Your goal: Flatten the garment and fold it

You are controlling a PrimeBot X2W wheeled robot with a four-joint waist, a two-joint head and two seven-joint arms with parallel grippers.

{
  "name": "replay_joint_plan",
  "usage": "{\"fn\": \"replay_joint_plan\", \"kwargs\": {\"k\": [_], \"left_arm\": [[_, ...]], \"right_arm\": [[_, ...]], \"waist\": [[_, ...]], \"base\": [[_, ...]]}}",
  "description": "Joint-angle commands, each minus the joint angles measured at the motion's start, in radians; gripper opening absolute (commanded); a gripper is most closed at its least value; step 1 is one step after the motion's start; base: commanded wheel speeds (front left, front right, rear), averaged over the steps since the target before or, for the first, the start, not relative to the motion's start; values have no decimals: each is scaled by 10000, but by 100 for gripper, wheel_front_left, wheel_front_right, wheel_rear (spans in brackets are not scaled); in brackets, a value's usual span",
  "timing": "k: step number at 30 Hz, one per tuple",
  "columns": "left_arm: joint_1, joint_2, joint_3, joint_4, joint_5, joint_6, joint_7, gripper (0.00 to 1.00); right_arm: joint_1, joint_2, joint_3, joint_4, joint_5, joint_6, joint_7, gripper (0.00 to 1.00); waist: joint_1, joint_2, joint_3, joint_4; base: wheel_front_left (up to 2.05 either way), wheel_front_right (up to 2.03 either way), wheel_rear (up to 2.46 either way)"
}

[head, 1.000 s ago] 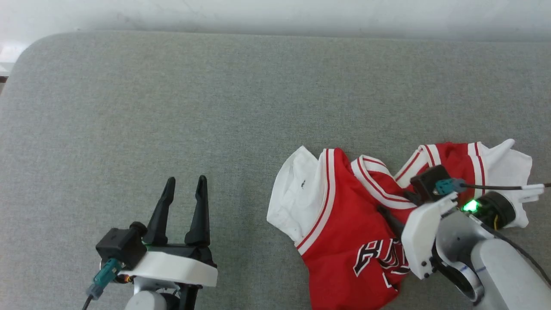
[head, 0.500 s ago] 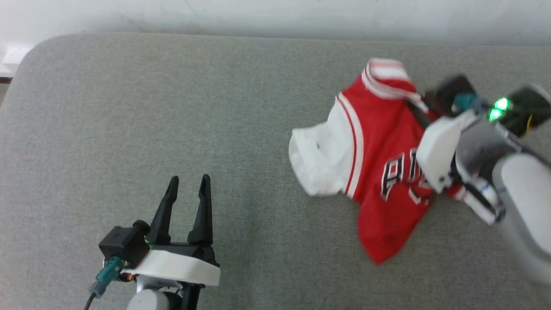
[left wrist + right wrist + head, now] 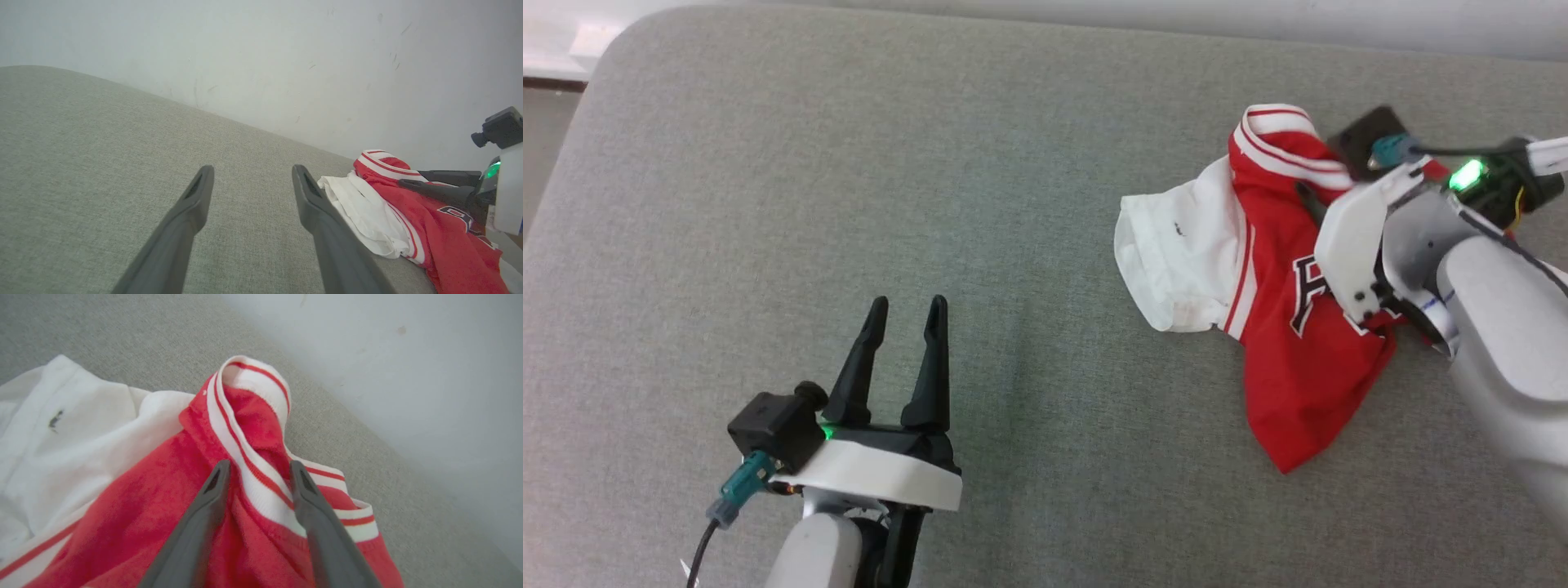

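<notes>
The garment [image 3: 1298, 359] is a red jersey with a white sleeve [image 3: 1176, 253], lying crumpled at the right of the grey padded surface [image 3: 1013, 204]. Its striped collar [image 3: 253, 396] stands up in a fold. My right gripper [image 3: 258, 469] reaches over the chest, its two fingers apart, one on each side of the collar band. From the left wrist view the same garment [image 3: 449, 237] lies to the right, with the right gripper [image 3: 412, 179] over it. My left gripper [image 3: 907, 304] hovers open and empty over bare surface at the lower left, well away from the garment.
A pale wall [image 3: 261, 61] runs along the far side of the surface. The surface's rounded corner [image 3: 613, 41] is at the far left, with floor beyond it. Bare grey fabric spreads between the two arms.
The right gripper carried the garment by its collar away from me toward the wall, then its fingers parted. The head view has shifted. The left gripper stays open in place.
</notes>
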Motion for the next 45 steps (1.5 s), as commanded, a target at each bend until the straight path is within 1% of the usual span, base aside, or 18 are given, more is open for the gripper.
{"fn": "replay_joint_plan", "kwargs": {"k": [1, 4, 6, 9, 11, 14, 16, 19, 20, 23, 26, 29, 32, 35, 39, 43, 44, 45], "left_arm": [[-171, -15, -19, -2, -57, 88, -47, 100], [-146, -15, 87, -114, -3, 148, -47, 100], [-77, -15, 179, -229, 86, 159, -47, 100], [104, -15, 337, -448, 269, 179, -47, 100], [246, -15, 411, -566, 406, 169, -47, 100], [444, -15, 538, -719, 573, 148, -47, 100], [568, -15, 640, -815, 675, 129, -47, 100], [783, -15, 813, -937, 869, 83, -47, 100], [861, -15, 875, -952, 931, 67, -47, 100], [1108, -15, 1053, -1012, 987, 35, -47, 100], [1270, -15, 1169, -1062, 996, 43, -47, 100], [1119, 64, 1074, -1051, 1090, -30, -40, 100], [472, 350, 795, -1018, 1342, -121, 335, 100], [-469, 635, 341, -872, 1629, -211, 1281, 100], [-1837, 799, -251, -335, 1733, -296, 3150, 100], [-3036, 823, -560, 467, 1776, -285, 4865, 100], [-3036, 823, -560, 467, 1776, -285, 4865, 100], [-3296, 862, -650, 662, 1855, -284, 5171, 100]], "right_arm": [[-328, 113, -158, 95, 95, -9, -377, 100], [-400, 245, -570, -80, 140, -9, -1001, 100], [-253, 339, -1140, -411, 179, -9, -1396, 100], [373, 522, -2271, -1223, 87, -9, -1862, 100], [1075, 716, -3216, -2045, -155, -9, -2198, 100], [2571, 1298, -4763, -3642, -749, -9, -2649, 100], [3779, 1879, -5557, -4798, -1181, -9, -2818, 100], [5624, 2840, -6376, -6391, -1818, -9, -3173, 100], [6197, 3069, -6553, -6829, -1976, -9, -3344, 100], [7683, 3408, -6969, -7643, -1990, -9, -3806, 100], [8593, 3433, -7102, -7757, -922, -9, -4223, 100], [8897, 3437, -7044, -7746, -620, -9, -4525, 100], [8793, 3438, -7062, -7739, -673, -9, -4646, 100], [8629, 3439, -7126, -7776, -676, -9, -4628, 100], [8475, 3440, -7235, -7835, -661, -9, -4662, 100], [8305, 3440, -7269, -7871, -616, -9, -4714, 100], [8305, 3440, -7269, -7871, -616, -9, -4714, 100], [8254, 3440, -7253, -7861, -598, -9, -4719, 100]], "waist": [[-2, 0, 54, 75], [-2, 0, -98, -109], [-2, 0, -243, -292], [-2, 0, -478, -640], [-2, 0, -606, -867], [-2, 0, -727, -1163], [-2, 0, -767, -1328], [-2, 0, -791, -1565], [-2, 0, -798, -1638], [-2, 0, -827, -1850], [-2, 0, -823, -2097], [-2, 0, -796, -2306], [-2, 0, -751, -2375], [-2, 0, -671, -2365], [-2, 0, -447, -2328], [-2, 0, -41, -2376], [-2, 0, -41, -2376], [-2, 0, 76, -2400]], "base": [[0, 0, 0], [0, 0, 0], [0, 0, 0], [0, 0, 0], [0, 0, 0], [0, 0, 0], [0, 0, 0], [0, 0, 0], [0, 0, 0], [0, 0, 0], [0, 0, 0], [0, 0, 0], [0, 0, 0], [0, 0, 0], [0, 0, 0], [0, 0, 0], [0, 0, 0], [0, 0, 0]]}}
